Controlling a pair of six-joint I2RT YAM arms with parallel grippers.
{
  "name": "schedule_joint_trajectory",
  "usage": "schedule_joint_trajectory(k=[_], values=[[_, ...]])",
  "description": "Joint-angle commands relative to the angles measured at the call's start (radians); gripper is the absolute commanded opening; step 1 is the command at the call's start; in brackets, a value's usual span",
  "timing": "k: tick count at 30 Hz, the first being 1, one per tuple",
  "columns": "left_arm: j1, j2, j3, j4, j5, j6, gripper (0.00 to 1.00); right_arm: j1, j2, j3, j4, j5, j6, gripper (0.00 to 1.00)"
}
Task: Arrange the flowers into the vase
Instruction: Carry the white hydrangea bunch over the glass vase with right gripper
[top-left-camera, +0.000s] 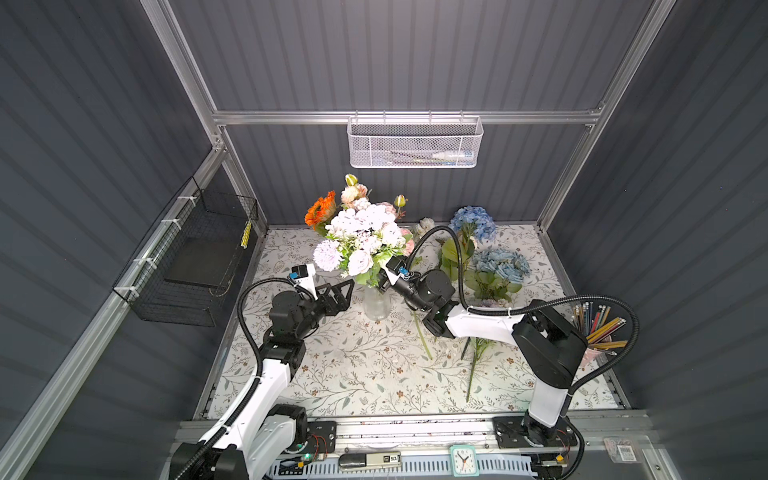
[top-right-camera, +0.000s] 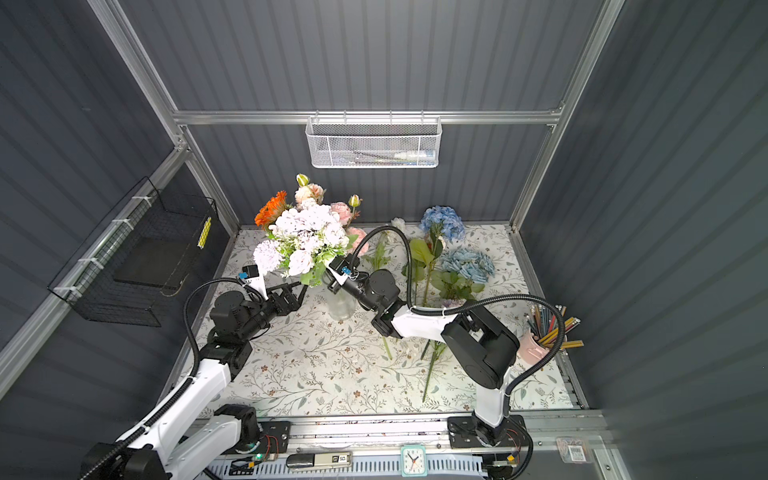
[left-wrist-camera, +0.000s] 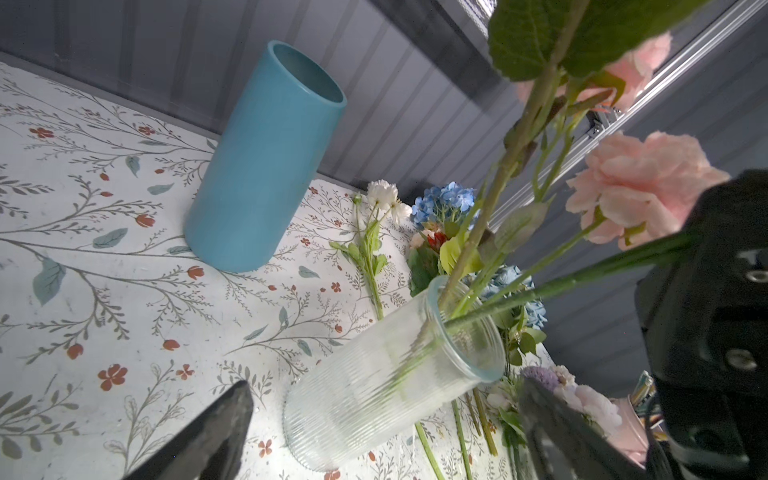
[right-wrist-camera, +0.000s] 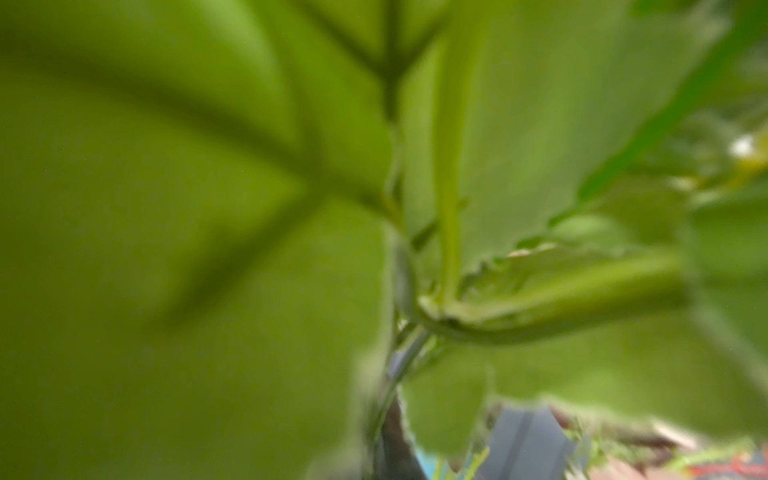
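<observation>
Surface (top-left-camera: 353, 374) I was working over: white cover printed with twigs and small red flowers. It was boxed in by dark grey ribbed walls on an aluminium frame. White mesh basket (top-left-camera: 413, 143) hung on the back rail, black wire basket (top-left-camera: 195, 257) on the left wall. Pencil cup (top-left-camera: 598, 332) sat at the right edge, small clock (top-left-camera: 464, 459) on the front rail.

Ribbed glass vase (top-left-camera: 377, 305) stood upright near the middle of the surface, slightly toward the back edge. It carried a mixed bunch (top-left-camera: 365, 237) of white, lilac and pink heads, plus one orange daisy (top-left-camera: 321, 210). My left wrist view showed a teal vase (left-wrist-camera: 266, 158) upright at the back edge; in both top views the bunch hid it.

Loose flowers lay on the right half. Blue hydrangea (top-left-camera: 473, 222) was by the back right corner, dusty-blue flowers (top-left-camera: 500, 264) just in front of it. White sprig (left-wrist-camera: 386, 195) lay near the back edge. Long stems (top-left-camera: 473, 365) pointed toward the front edge.

Left gripper (top-left-camera: 349, 294): jaws spread wide, gripping nothing, just beside the glass vase on its left-edge side.

Right gripper (left-wrist-camera: 702, 249): clamped on a dark green stem (left-wrist-camera: 582, 279) whose lower end was inside the glass vase's mouth.

Right wrist view was all blurred green leaves, so I got nothing usable from it.
</observation>
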Motion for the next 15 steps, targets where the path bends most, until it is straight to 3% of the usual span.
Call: schedule_joint_trajectory(k=[1, 7, 15], values=[[0.002, 0.001, 0.025, -0.012, 0.09, 0.048, 1.0, 0.004, -0.01, -0.036, 0.087, 0.043, -0.006, 0.0], [-0.002, 0.013, 0.026, 0.013, 0.171, 0.076, 1.0, 0.004, -0.04, -0.105, -0.016, 0.048, 0.035, 0.0], [-0.002, -0.045, -0.032, -0.057, 0.052, 0.063, 1.0, 0.003, -0.093, -0.1, -0.345, 0.079, 0.114, 0.0]])
